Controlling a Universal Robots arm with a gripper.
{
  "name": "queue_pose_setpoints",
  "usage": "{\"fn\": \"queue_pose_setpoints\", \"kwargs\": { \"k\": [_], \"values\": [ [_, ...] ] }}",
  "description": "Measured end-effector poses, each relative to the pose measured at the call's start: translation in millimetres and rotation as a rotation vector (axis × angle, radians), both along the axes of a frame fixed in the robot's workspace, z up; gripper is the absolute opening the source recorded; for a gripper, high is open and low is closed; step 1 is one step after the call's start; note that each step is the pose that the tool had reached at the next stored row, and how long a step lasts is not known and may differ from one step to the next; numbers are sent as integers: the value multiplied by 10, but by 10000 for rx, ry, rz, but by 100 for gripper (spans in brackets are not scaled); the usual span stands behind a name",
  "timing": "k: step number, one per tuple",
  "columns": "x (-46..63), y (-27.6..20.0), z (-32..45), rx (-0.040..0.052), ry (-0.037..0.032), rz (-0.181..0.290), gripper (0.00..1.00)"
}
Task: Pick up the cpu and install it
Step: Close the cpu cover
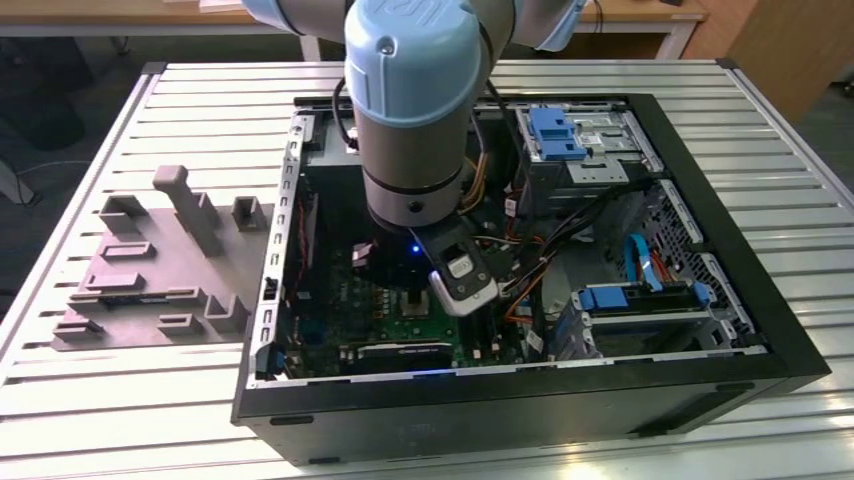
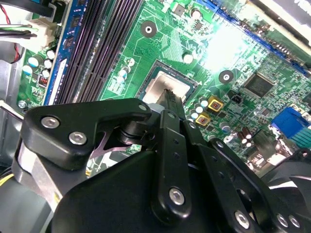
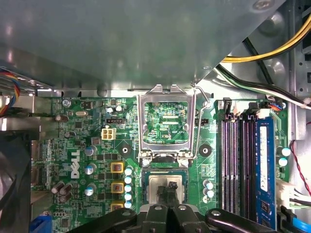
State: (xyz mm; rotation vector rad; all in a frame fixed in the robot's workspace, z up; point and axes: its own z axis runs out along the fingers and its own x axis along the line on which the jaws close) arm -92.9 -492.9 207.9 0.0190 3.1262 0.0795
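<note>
Install step: the cpu [image 3: 154,190] lies flat in the socket [image 3: 167,171], the tool [image 3: 170,187] pressed together on its top, while the frame [image 3: 144,121] stands open, so latching appears not yet done.

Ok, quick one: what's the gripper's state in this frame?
Gripper: shut, with the tips together over the middle of the cpu; nothing appears to be held between them.
</note>
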Motion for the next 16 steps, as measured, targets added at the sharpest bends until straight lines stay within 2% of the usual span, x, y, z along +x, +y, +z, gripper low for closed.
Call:
{"fn": "queue_pose_setpoints", "kwargs": {
  "k": [6,16],
  "values": [
    [0,1,69,3,-1,0,11],
    [0,0,92,1,-1,0,11]
  ]
}}
